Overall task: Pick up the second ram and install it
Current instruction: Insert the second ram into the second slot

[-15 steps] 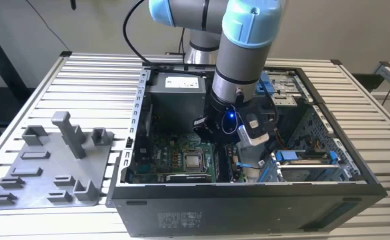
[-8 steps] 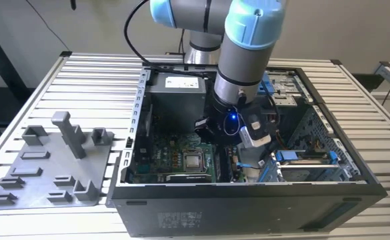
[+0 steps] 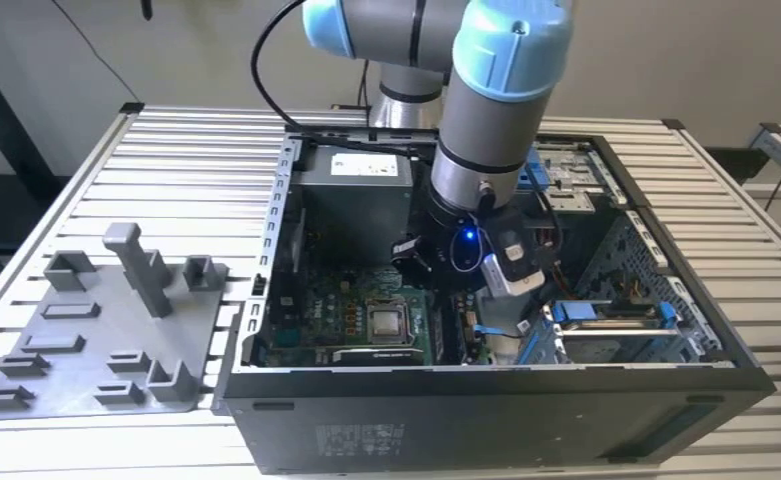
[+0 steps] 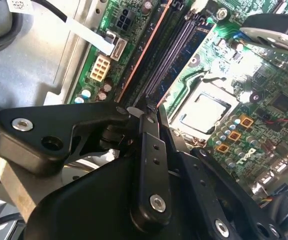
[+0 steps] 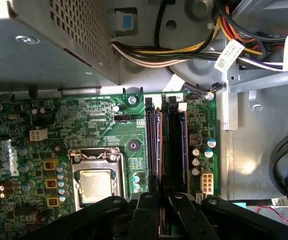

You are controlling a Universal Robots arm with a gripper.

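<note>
My gripper [image 3: 446,295] reaches down into the open computer case [image 3: 497,420], over the memory slots beside the CPU socket [image 5: 96,182]. In both wrist views its black fingers [image 5: 149,210] stand close together, shut on a thin dark stick seen edge-on, the second ram [image 5: 157,150]. The ram's copper-coloured edge [image 4: 143,60] runs along one long black slot, in line with the gripper [image 4: 144,110]. A neighbouring dark slot [image 5: 174,145] lies parallel to it. How deep the ram sits in its slot is hidden by the fingers.
A grey plastic tray [image 3: 97,340] with upright blocks lies on the slatted table at the exterior view's left of the case. Inside the case are the power supply box [image 5: 44,40], a cable bundle [image 5: 184,50] and a blue drive bracket [image 3: 617,315] close to the wrist.
</note>
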